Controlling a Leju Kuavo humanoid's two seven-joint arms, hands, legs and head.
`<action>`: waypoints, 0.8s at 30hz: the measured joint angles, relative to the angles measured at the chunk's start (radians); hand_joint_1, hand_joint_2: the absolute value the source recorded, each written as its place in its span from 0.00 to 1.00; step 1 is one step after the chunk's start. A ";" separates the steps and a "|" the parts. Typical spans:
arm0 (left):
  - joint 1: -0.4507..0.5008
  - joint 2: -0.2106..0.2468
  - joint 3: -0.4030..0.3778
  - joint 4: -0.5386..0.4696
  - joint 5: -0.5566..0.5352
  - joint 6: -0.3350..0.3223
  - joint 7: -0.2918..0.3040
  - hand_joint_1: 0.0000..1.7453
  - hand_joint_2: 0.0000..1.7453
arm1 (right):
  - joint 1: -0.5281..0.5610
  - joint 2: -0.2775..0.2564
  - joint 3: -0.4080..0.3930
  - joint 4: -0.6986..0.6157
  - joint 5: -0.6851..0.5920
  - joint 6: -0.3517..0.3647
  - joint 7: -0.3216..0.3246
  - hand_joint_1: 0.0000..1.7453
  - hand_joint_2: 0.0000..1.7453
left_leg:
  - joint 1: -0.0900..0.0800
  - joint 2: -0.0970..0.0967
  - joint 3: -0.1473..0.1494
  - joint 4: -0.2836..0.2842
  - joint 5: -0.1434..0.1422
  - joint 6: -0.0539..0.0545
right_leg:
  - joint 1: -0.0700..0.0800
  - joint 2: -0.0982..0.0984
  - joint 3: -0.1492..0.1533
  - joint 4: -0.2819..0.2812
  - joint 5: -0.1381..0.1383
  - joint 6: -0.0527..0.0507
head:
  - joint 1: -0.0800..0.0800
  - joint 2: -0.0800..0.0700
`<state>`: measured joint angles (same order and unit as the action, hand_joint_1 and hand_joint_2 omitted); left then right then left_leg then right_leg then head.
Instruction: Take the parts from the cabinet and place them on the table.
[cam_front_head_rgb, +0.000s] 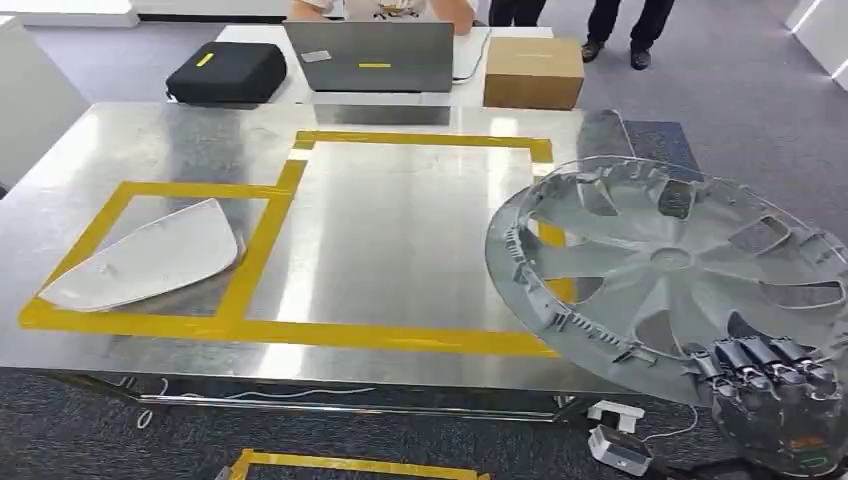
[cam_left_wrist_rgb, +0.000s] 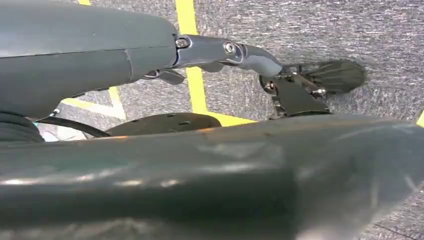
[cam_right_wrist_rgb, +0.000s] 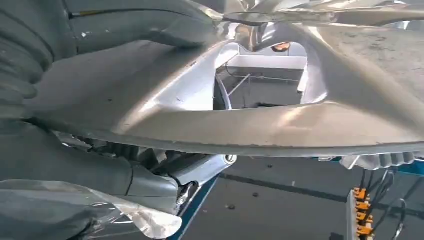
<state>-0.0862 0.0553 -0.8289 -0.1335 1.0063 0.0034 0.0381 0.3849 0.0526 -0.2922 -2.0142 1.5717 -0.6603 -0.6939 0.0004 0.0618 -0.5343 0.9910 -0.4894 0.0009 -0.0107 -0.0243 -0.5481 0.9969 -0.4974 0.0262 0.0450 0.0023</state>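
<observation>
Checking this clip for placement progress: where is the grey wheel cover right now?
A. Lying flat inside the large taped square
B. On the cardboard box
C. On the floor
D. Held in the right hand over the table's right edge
D: the right hand grips the rim of the wheel cover, which hangs tilted over the right edge of the table.

Wheel cover (cam_front_head_rgb: 670, 262) hides right hand's (cam_front_head_rgb: 765, 372) palm.
</observation>
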 joint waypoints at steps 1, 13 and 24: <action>0.000 0.000 0.000 0.000 0.000 0.000 0.000 0.00 0.00 | 0.000 0.000 0.000 0.000 0.000 0.000 0.000 1.00 1.00 | 0.000 0.000 0.000 0.000 0.000 0.000 | 0.000 0.000 0.000 0.000 0.000 0.000 | 0.000 0.000; -0.064 -0.008 -0.084 0.000 -0.067 0.008 0.058 0.00 0.00 | -0.673 -0.283 0.566 0.617 0.002 0.003 1.075 1.00 1.00 | -0.002 0.003 -0.016 0.003 0.018 0.003 | -0.001 0.002 -0.016 0.000 0.020 0.001 | 0.000 0.000; -0.054 -0.007 -0.119 0.000 -0.072 0.008 0.060 0.00 0.00 | -0.791 -0.373 0.925 0.785 -0.001 0.011 0.907 1.00 1.00 | -0.001 -0.002 -0.026 0.003 0.019 0.004 | 0.001 -0.002 -0.024 0.001 0.020 0.000 | 0.001 0.000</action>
<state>-0.1401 0.0484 -0.9479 -0.1339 0.9339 0.0118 0.0977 -0.4066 -0.3204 0.6332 -1.2287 1.5702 -0.6489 0.2133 -0.0009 0.0596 -0.5607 0.9941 -0.4704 0.0051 -0.0101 -0.0266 -0.5726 0.9982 -0.4778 0.0261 0.0462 0.0023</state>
